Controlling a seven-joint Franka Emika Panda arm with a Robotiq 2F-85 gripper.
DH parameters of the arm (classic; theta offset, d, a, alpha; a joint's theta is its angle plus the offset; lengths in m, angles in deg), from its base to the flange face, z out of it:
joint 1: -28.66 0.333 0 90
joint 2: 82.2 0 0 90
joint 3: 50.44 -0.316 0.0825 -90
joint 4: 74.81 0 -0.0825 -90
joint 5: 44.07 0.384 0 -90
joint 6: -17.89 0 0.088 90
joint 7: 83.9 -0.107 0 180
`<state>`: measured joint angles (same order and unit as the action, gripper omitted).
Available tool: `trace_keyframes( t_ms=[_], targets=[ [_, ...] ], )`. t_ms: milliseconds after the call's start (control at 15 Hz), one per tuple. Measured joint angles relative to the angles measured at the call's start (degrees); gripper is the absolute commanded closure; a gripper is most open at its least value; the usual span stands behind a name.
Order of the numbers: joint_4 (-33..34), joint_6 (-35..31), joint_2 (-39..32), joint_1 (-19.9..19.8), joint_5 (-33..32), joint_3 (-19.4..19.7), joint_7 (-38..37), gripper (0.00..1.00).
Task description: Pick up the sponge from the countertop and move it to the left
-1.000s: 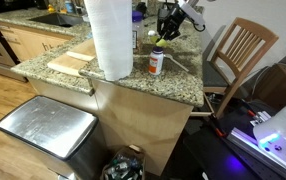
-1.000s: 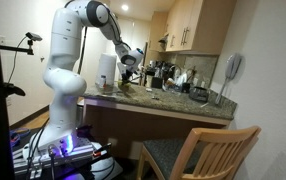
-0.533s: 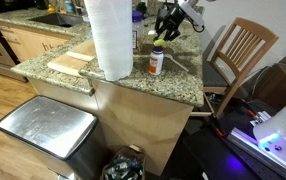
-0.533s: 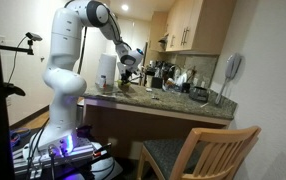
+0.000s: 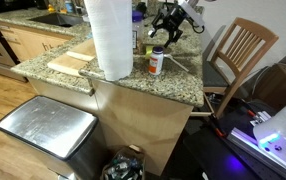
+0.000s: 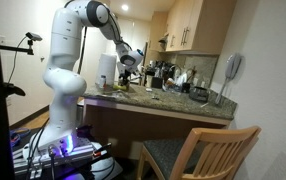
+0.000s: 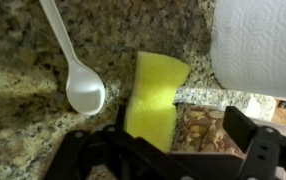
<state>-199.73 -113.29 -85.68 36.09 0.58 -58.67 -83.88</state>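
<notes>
In the wrist view the yellow-green sponge [image 7: 153,95] lies on the speckled granite countertop [image 7: 23,60]. It sits between the jaws of my gripper [image 7: 183,135], close against the left finger [image 7: 116,142]. A wide gap separates it from the right finger [image 7: 249,135]. The gripper is open and grips nothing. In both exterior views the gripper [image 5: 166,27] [image 6: 130,72] hangs low over the countertop [image 5: 173,85] to the right of the paper towel roll. The sponge itself is small but visible there.
A white plastic spoon [image 7: 78,75] lies just left of the sponge. A tall paper towel roll [image 5: 110,38] [image 7: 258,45] stands close by, with a white blue-capped bottle [image 5: 156,62] and a wooden cutting board [image 5: 71,62] near the counter's edge. A wooden chair [image 5: 241,50] stands beside the counter.
The jaws have gone from shut on the sponge to wide open, letting the sponge go. The arm has hardly moved.
</notes>
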Motion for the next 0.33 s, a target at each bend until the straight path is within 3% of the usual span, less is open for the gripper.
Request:
trace_keyframes(
  t_ms=[333],
  targets=[
    [-0.3,-2.6,0.0,0.0,-8.1,0.3,-6.2,0.0]
  ],
)
